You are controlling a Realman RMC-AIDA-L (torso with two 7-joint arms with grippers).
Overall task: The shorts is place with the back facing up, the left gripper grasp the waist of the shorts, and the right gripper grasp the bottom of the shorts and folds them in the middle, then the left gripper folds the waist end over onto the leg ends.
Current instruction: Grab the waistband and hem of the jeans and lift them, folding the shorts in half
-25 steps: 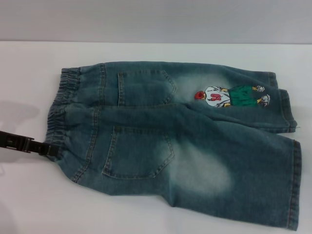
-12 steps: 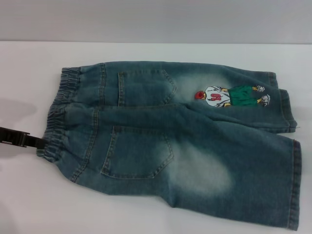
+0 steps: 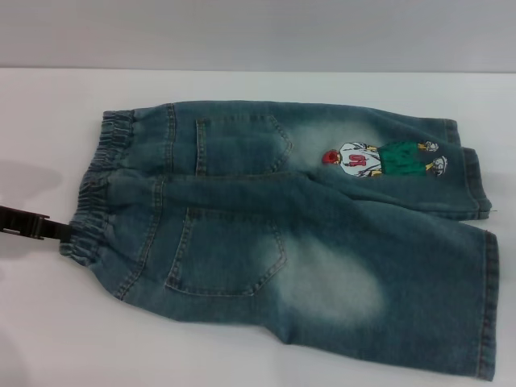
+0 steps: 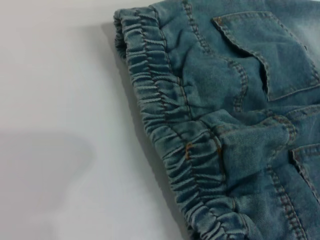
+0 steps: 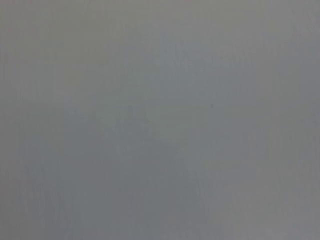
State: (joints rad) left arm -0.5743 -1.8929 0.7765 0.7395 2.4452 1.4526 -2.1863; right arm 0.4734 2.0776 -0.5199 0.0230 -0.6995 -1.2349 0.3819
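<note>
Black and slim, the left gripper (image 3: pixel 50 230) is seen at 9 o'clock in the head view, its tip touching the ruffled waist (image 3: pixel 93 205) of the shorts (image 3: pixel 298 234); it is clenched on the cloth. From there toward 3 o'clock the shorts are spread back-up on the white bench (image 3: pixel 258 85), with 2 back pockets (image 3: pixel 228 251), pale bleached patches and the cartoon patch (image 3: pixel 379 160) between 2 and 3 o'clock. The leg ends (image 3: pixel 486 306) lie at 3 to 4 o'clock. The right gripper is not shown in any view. The waist grasp is judged to be the step in hand. Next, the pinch on the elastic band is to be kept, and the right gripper must be brought to the hems before the middle fold.
</note>
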